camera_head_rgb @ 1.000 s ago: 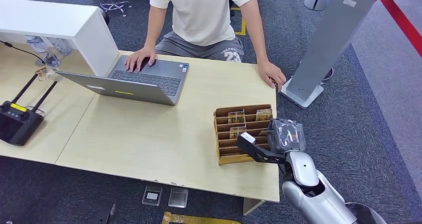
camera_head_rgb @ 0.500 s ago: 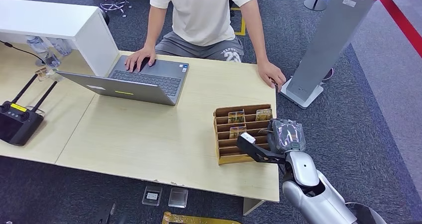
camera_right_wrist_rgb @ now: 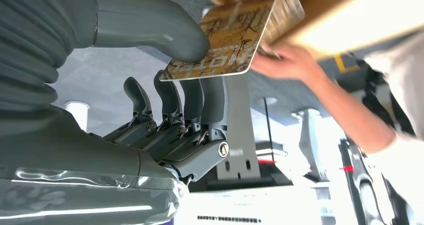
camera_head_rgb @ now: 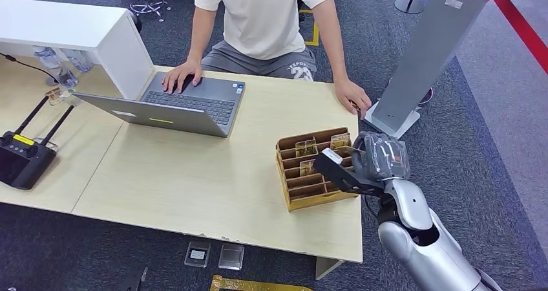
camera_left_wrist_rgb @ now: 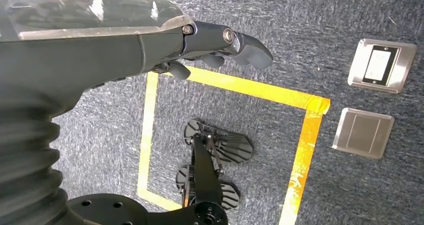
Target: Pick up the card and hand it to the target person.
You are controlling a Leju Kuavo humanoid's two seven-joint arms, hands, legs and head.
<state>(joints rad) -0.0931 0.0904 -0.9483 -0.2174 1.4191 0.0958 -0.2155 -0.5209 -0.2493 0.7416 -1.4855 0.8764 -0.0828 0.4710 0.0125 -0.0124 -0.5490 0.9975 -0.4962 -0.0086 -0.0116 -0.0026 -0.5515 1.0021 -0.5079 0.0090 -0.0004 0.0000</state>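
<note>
Pale wood table [camera_head_rgb: 194,174] carries an open laptop [camera_head_rgb: 174,105] and, near its right edge, a tilted brown slotted card holder [camera_head_rgb: 310,174]. Across it sits a person [camera_head_rgb: 265,19], one hand on the laptop, the other on the table's right edge. The right hand [camera_head_rgb: 362,165] reaches over the holder, pinching a gold-brown card [camera_right_wrist_rgb: 235,32] between thumb and fingers. The left hand [camera_left_wrist_rgb: 200,40] hangs above carpet, fingers loosely curled, holding nothing.

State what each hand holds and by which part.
The right hand pinches a brown-and-gold printed card at one end, thumb on one face, fingers on the other. The left hand holds nothing.
</note>
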